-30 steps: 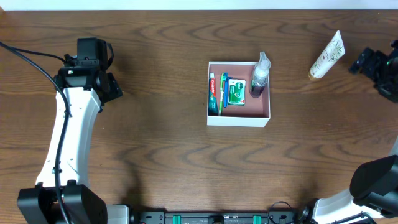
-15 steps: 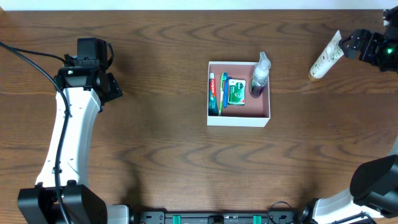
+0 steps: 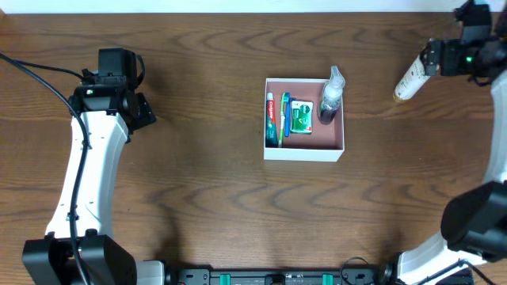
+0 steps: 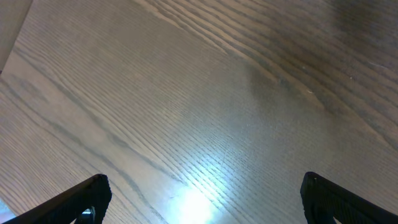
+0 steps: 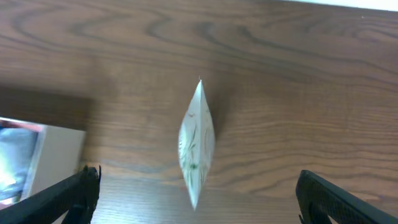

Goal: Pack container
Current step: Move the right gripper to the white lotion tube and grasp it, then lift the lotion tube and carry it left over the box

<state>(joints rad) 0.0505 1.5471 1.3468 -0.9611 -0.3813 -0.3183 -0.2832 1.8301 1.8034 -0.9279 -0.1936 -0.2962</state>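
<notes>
The container point(image 3: 304, 153), a shallow white box with a pink inside, sits mid-table and holds a toothpaste tube point(image 3: 271, 119), a toothbrush point(image 3: 283, 116), a green packet point(image 3: 300, 116) and a spray bottle point(image 3: 331, 96). A white printed tube point(image 3: 413, 75) stands upright on the wood at the far right, outside the box. My right gripper point(image 3: 434, 57) hovers open at the tube's flat crimped end. In the right wrist view the tube point(image 5: 196, 146) stands centred between the wide-apart fingers point(image 5: 78, 196), untouched. My left gripper point(image 3: 119, 75) is open over bare wood at the far left, holding nothing.
The table's far edge point(image 3: 253, 11) runs just behind the right gripper. A corner of the container's wall point(image 5: 62, 155) shows at the left of the right wrist view. The left arm point(image 3: 83, 170) stretches along the table's left side.
My right gripper has swung left and toward the far edge, arriving over the white tube's crimped end. The left arm and the box's contents have not moved.
</notes>
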